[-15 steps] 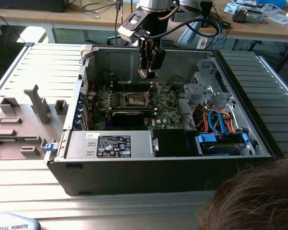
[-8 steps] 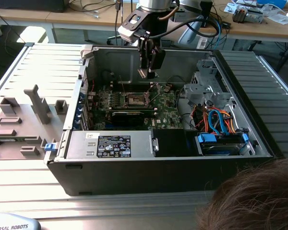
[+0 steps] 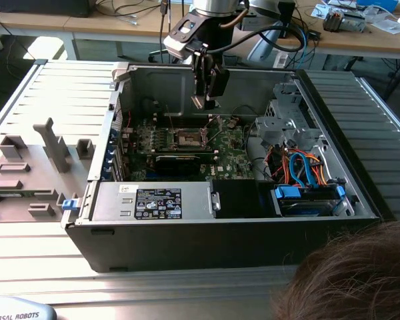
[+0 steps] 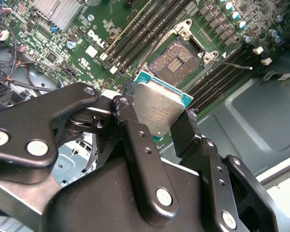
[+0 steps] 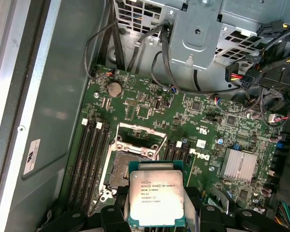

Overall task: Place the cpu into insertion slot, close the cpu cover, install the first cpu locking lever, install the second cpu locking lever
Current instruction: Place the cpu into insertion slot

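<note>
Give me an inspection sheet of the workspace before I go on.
Surface: open case on slatted table.
Job's things: cpu held off the board, near the slot; slot empty.
Clutter: grey fixtures on the table, exterior view's left.
Gripper: shut on cpu.
Cables: orange and blue bundle by the drive cage.
Surroundings: a person's hair in front; benches behind.

Lab: cluttered workbenches (image 3: 120,25), opened computer (image 3: 187,247).
</note>
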Action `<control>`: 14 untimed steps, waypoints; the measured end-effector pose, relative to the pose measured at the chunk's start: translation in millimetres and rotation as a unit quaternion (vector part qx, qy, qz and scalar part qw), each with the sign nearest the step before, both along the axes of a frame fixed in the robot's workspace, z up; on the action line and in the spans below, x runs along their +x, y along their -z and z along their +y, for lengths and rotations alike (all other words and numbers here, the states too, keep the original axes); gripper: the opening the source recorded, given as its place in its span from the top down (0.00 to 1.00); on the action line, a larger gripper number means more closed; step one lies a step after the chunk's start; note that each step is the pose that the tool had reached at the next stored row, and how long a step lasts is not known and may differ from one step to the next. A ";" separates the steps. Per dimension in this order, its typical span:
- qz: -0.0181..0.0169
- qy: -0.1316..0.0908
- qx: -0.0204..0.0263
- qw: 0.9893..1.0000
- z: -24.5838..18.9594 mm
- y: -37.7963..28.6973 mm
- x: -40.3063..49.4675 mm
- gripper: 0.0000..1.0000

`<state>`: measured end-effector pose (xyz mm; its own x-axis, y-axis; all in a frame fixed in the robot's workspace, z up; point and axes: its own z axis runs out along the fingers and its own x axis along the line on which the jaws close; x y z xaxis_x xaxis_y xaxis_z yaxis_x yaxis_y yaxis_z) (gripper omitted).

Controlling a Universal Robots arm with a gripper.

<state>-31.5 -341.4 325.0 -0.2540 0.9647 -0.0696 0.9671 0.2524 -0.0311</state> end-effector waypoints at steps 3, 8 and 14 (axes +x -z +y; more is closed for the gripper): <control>0.000 0.001 0.000 1.000 0.0 0.0 0.0 0.46; 0.000 0.002 0.000 1.000 0.0 0.0 0.0 0.46; 0.000 0.004 0.000 1.000 0.0 0.0 0.0 0.46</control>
